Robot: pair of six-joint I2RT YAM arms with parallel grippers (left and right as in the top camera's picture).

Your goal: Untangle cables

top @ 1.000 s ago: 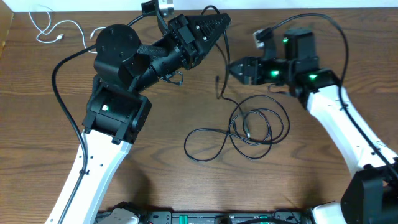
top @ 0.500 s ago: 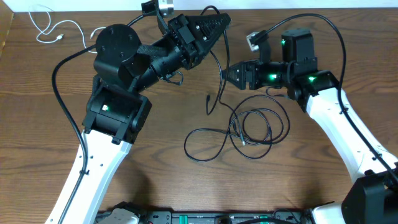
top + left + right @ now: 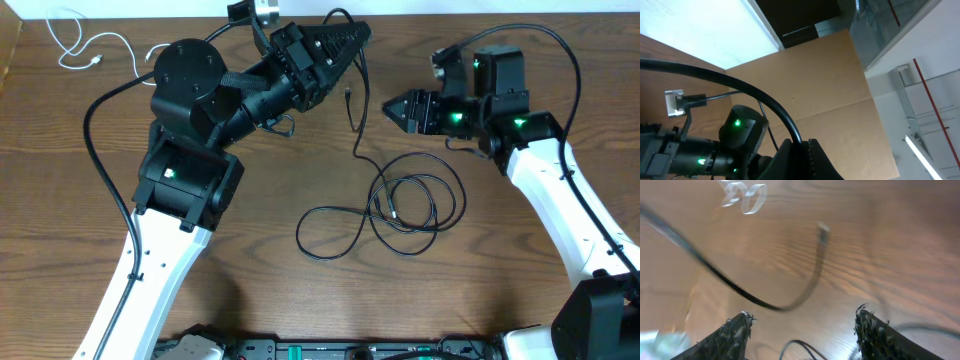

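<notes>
One black cable lies looped on the wooden table at mid-right. One strand rises from the loops to my left gripper, which is shut on it near the table's far edge. The left wrist view shows the black cable running in between the closed fingers. Its short free end with the plug dangles below the grip. My right gripper stands open just right of that strand, nothing between its fingers; the plug end shows blurred ahead. The white cable lies at the far left.
The left arm's large black body reaches across the upper left of the table. Thick black robot cables arc beside both arms. The table's far edge meets a white wall.
My right gripper came left toward the hanging strand, then drew back to the right. The black cable's free plug end swung from low on the strand to higher up. Left gripper unmoved.
</notes>
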